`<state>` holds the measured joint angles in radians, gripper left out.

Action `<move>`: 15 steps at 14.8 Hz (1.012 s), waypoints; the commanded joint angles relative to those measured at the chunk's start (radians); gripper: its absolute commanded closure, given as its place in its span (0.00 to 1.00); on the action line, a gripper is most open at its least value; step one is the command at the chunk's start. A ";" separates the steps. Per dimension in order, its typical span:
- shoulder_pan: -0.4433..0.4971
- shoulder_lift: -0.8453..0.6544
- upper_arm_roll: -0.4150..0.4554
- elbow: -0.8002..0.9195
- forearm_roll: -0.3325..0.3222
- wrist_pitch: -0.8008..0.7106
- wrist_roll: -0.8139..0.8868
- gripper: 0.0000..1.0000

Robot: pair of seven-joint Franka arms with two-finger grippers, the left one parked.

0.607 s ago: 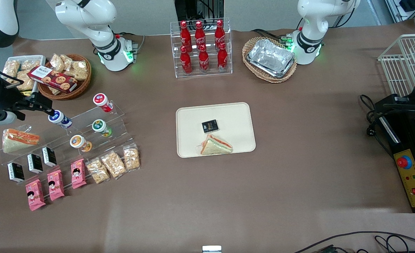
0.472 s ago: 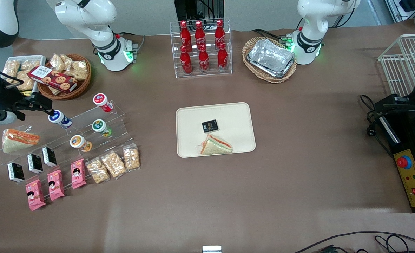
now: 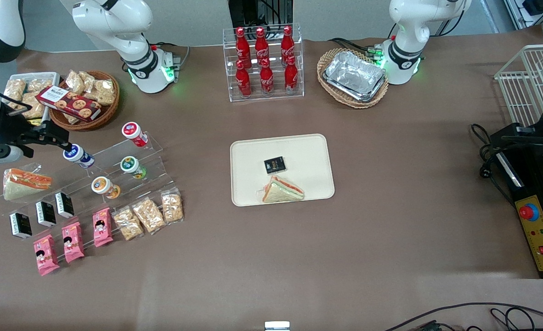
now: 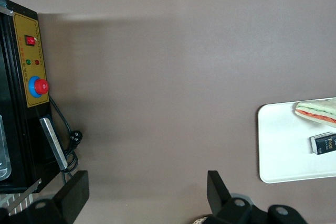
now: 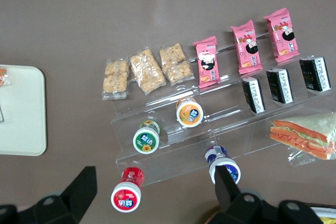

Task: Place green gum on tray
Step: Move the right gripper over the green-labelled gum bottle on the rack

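The green gum [image 3: 132, 166] lies on the middle step of a clear stepped stand, its green-and-white cap facing up; it also shows in the right wrist view [image 5: 146, 138]. The cream tray [image 3: 253, 151] lies mid-table and holds a sandwich [image 3: 282, 190] and a small black packet [image 3: 274, 165]; its corner shows in the right wrist view [image 5: 21, 114]. My gripper [image 3: 53, 136] hovers open and empty over the stand's top step, by the blue-capped bottle [image 3: 78, 155], apart from the green gum. In the right wrist view the gripper [image 5: 155, 192] has its fingers spread wide around the red-capped bottle [image 5: 126, 194] and the blue-capped bottle [image 5: 223, 165].
An orange-capped bottle [image 3: 104, 186] is on the middle step. Snack packets [image 3: 147, 215], pink packets [image 3: 73, 241], black packets [image 3: 46, 213] and a wrapped sandwich [image 3: 25, 183] lie around the stand. A wicker basket of snacks [image 3: 85, 99], a cola rack [image 3: 263, 62] and foil trays [image 3: 354, 76] stand farther from the camera.
My gripper has not moved. Nothing else has moved.
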<state>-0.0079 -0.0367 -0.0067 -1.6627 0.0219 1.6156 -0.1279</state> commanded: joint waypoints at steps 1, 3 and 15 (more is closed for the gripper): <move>0.009 0.011 0.007 0.012 -0.013 -0.020 -0.099 0.00; 0.008 0.006 0.007 -0.006 -0.011 -0.011 -0.136 0.00; 0.054 -0.164 0.010 -0.462 -0.010 0.316 -0.059 0.00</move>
<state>0.0313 -0.1552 0.0051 -2.0215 0.0219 1.8572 -0.2219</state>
